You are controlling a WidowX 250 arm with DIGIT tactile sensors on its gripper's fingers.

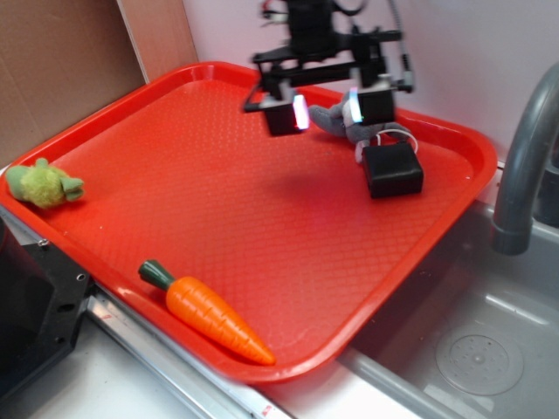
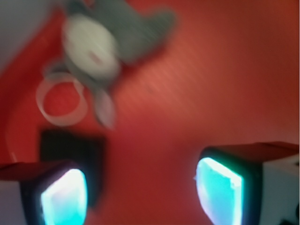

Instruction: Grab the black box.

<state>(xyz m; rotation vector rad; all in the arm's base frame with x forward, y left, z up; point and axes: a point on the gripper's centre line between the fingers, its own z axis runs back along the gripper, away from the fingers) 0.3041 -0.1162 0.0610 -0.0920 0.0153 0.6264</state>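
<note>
Nearest us lies a carrot (image 1: pixel 210 314) on the red tray (image 1: pixel 262 236) – idle. Farther back, our end effector (image 1: pixel 330 111) hangs released and empty, pads spread to straddle something, while the black box (image 1: pixel 394 170) sits just beside the grey plush (image 1: pixel 336 120), off-centre from our gap.

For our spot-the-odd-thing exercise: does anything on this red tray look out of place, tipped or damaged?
Nothing looks spilled or broken. The carrot lies near the tray's front rim, and the green plush toy sits right at the left rim. The black box rests flat beside the grey plush toy. The open tool hangs above, holding nothing.
</note>
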